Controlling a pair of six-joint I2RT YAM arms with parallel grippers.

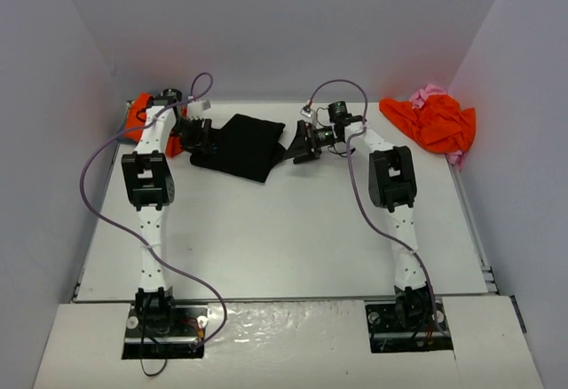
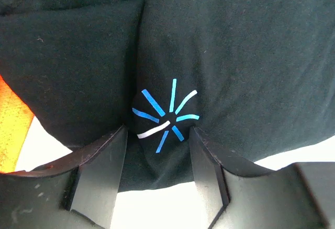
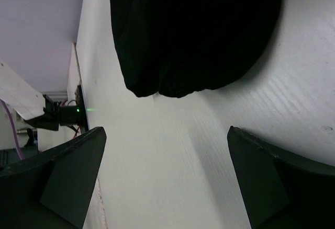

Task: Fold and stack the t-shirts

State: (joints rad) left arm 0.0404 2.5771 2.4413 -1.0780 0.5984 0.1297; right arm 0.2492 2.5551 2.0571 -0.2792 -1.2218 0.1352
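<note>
Two end effectors work at the far side of the tabletop (image 1: 284,229). L end effector (image 2: 158,130) straddles a puckered ridge of the black t-shirt (image 2: 235,56), right at its blue-and-white starburst print (image 2: 167,115). Its jaws are part-way apart w/ cloth filling the gap, so can't tell if it's pinching or just sitting over the fold. R end effector (image 3: 166,132) is released: jaws spread wide, nothing btw them, hovering just off the shirt's rounded right edge over bare surface. Black shirt lies as a compact folded bundle near the far edge, btw the two arms, closer to the L one. Step in hand, prob.: finishing the fold and tidying the bundle. To do it well, let go w/o dragging the pucker up, flatten the ridge, keep edges square, and have the R side ready to pin the opposite edge so nothing slides. Further out, an orange t-shirt (image 1: 138,115) sits just beside the black one at the far L corner, seemingly touching. A second orange t-shirt (image 1: 441,124) is heaped w/ a pink t-shirt (image 1: 432,93) at far R, well apart. Containers: none seen; piles sit straight on the tabletop.
</note>
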